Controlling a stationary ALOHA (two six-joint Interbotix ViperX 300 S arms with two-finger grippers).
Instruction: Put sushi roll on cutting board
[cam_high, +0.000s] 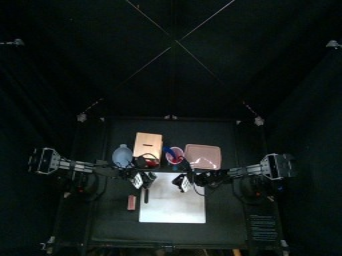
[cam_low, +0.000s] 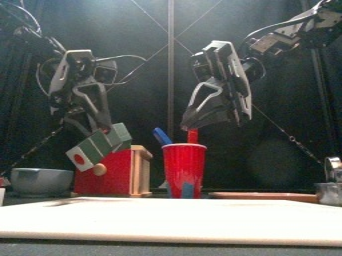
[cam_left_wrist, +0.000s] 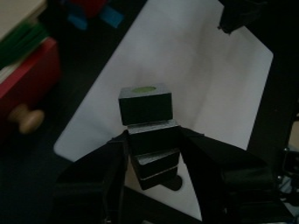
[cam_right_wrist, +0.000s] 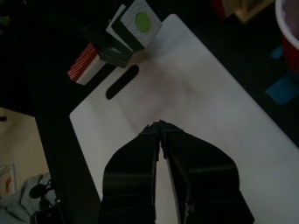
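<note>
The sushi roll (cam_left_wrist: 146, 107) is a dark stubby piece with a green-centred end. It sits between the wide jaws of my left gripper (cam_left_wrist: 152, 149), lifted off the surface. In the front view the sushi roll (cam_low: 96, 148) hangs tilted under the left gripper (cam_low: 94, 132), above the table. The right wrist view shows the sushi roll (cam_right_wrist: 122, 39) over the edge of the white cutting board (cam_right_wrist: 198, 96). My right gripper (cam_right_wrist: 160, 129) hovers over the board with its jaws nearly together and nothing between them. From above, both grippers stand over the far edge of the cutting board (cam_high: 177, 205).
Behind the board stand a red cup (cam_low: 183, 168), a wooden box with a red drawer and a grey bowl (cam_low: 38, 180). A pinkish tray (cam_high: 203, 155) lies further back. A small reddish piece (cam_high: 131, 202) lies left of the board.
</note>
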